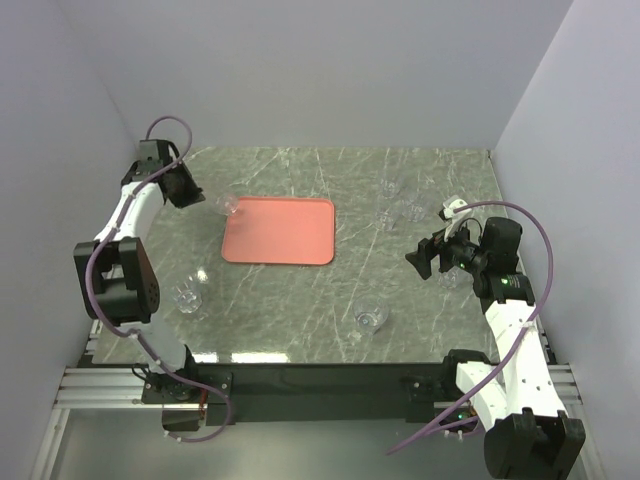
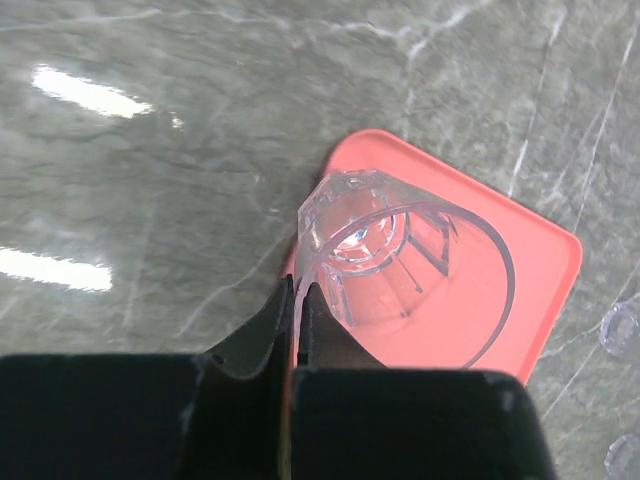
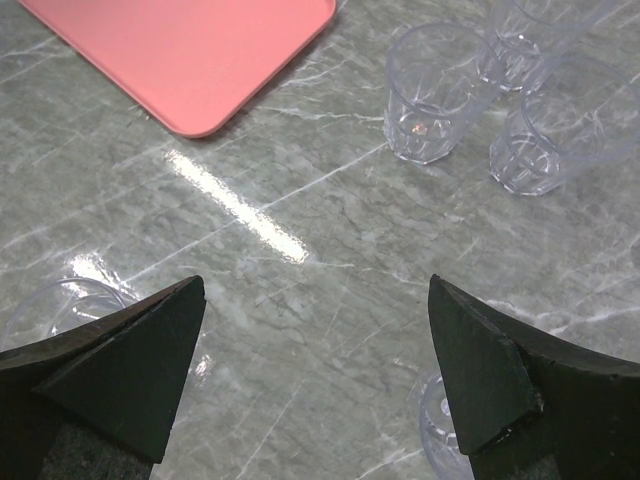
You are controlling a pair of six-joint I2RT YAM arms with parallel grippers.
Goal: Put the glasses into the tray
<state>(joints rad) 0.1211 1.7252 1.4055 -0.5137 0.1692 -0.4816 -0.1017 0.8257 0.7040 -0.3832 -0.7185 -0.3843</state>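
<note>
The salmon-pink tray (image 1: 285, 235) lies flat left of centre and holds nothing. My left gripper (image 1: 208, 202) is shut on the rim of a clear glass (image 1: 229, 207), held tilted over the tray's far left corner. In the left wrist view the fingers (image 2: 297, 300) pinch the glass wall (image 2: 400, 260) above the tray corner (image 2: 530, 270). My right gripper (image 1: 432, 256) is open and empty above the table at the right; its wrist view shows the jaws wide apart (image 3: 318, 330) over bare marble. A glass (image 3: 440, 425) stands just under its right finger.
Other clear glasses stand on the table: one at the near left (image 1: 188, 292), one at the near centre (image 1: 371, 320), three at the far right (image 1: 390, 186) (image 1: 385, 220) (image 1: 413, 210), also in the right wrist view (image 3: 430, 95). Walls enclose left, back and right.
</note>
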